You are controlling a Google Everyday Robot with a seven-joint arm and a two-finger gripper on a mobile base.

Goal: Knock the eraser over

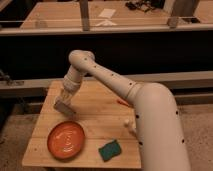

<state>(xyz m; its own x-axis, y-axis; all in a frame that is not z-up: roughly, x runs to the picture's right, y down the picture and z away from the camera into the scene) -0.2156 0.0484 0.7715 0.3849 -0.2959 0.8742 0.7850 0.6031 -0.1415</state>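
Note:
My gripper [63, 106] hangs low over the left part of the wooden table [95, 107], just above and behind the orange plate [66, 139]. My arm reaches down to it from the upper middle. A small pale upright object [128, 123], likely the eraser, stands near the table's right edge, partly hidden by my arm's thick white segment. It is well to the right of the gripper and not touching it.
A green sponge [109, 149] lies at the front edge, right of the plate. A thin orange-red stick [121, 103] lies near the right side. Dark shelving and a metal rail run behind the table; floor surrounds it.

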